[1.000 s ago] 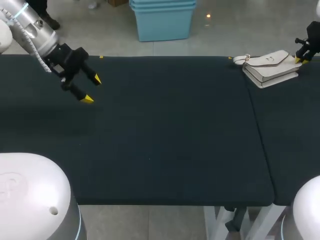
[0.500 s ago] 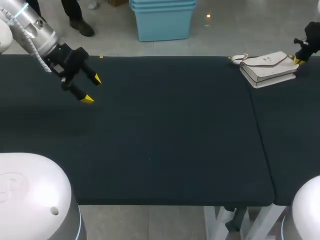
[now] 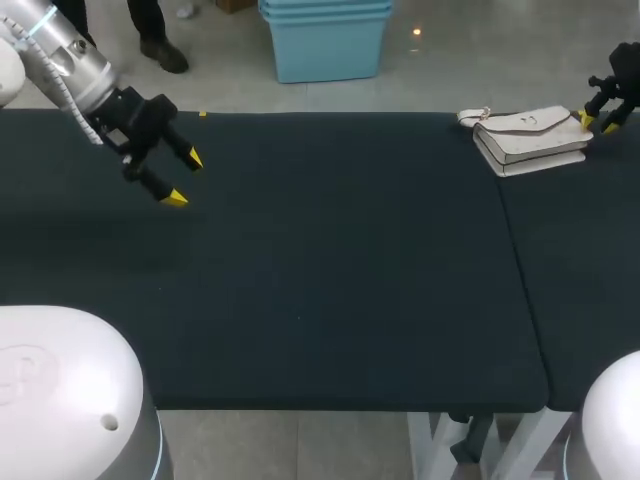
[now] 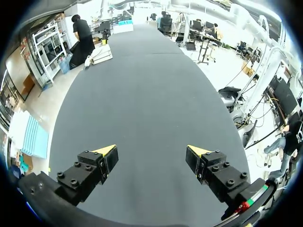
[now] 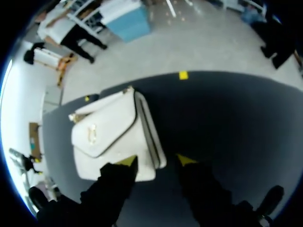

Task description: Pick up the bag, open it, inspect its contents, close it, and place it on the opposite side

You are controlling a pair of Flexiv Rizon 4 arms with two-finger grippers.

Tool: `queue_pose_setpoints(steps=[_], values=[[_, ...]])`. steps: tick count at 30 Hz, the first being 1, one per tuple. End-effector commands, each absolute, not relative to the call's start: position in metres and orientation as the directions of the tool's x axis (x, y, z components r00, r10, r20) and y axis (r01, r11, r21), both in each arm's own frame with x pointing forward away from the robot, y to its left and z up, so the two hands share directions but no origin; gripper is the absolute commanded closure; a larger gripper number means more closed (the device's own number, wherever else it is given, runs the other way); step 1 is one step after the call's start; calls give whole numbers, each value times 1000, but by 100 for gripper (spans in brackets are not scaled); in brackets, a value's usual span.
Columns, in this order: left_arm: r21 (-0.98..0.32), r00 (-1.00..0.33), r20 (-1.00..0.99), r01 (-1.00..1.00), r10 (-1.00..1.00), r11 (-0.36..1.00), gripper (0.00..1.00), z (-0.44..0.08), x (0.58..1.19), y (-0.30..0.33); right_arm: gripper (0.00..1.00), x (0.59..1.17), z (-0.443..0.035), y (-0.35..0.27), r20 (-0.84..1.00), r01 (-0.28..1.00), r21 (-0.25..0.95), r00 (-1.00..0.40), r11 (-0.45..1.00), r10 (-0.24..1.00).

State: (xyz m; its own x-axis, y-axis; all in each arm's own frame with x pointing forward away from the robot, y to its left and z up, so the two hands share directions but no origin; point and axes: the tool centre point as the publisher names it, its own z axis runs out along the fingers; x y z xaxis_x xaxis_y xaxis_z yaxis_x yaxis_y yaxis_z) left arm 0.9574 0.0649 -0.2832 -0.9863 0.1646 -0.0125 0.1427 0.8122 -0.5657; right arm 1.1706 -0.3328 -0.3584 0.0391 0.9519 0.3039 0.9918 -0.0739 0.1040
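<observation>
Both right hand [image 5: 157, 160] tips straddle bag [image 5: 111, 132] corner.

Our left arm [image 3: 68, 68] has a silver-grey ribbed link with a pale blue ring, followed by a black wrist. Our left gripper [image 3: 185, 178] has two black fingers [image 4: 87, 172], each ending in a yellow wedge tip. Each finger block carries four black socket screws [image 4: 71, 182]. A red and green band [image 4: 245, 205] sits beside one block. Our right gripper [image 3: 597, 123] is black with matching yellow tips. The white domed housings [image 3: 60, 385] are smooth, and the left one has a pale blue seam.
</observation>
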Motion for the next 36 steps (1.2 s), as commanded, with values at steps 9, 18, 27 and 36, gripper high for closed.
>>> queue_pose_setpoints(steps=[9, 18, 27, 36], values=[[-568, -986, -13, 144, 165, 811, 0, -284, 958, 65, 0, 1195, -364, -341, 359, 987, -149, -5, 62, 933], [-568, -986, -13, 144, 165, 811, 0, -284, 958, 65, 18, 1196, -367, -334, 370, 967, -205, -68, 153, 927], [-568, -986, -13, 144, 165, 811, 0, -284, 958, 65, 48, 1194, -371, -324, 359, 935, -267, -126, 232, 925], [-568, -986, -13, 144, 165, 811, 0, -284, 958, 65, 52, 1189, -376, -314, 374, 920, -289, -147, 266, 916]])
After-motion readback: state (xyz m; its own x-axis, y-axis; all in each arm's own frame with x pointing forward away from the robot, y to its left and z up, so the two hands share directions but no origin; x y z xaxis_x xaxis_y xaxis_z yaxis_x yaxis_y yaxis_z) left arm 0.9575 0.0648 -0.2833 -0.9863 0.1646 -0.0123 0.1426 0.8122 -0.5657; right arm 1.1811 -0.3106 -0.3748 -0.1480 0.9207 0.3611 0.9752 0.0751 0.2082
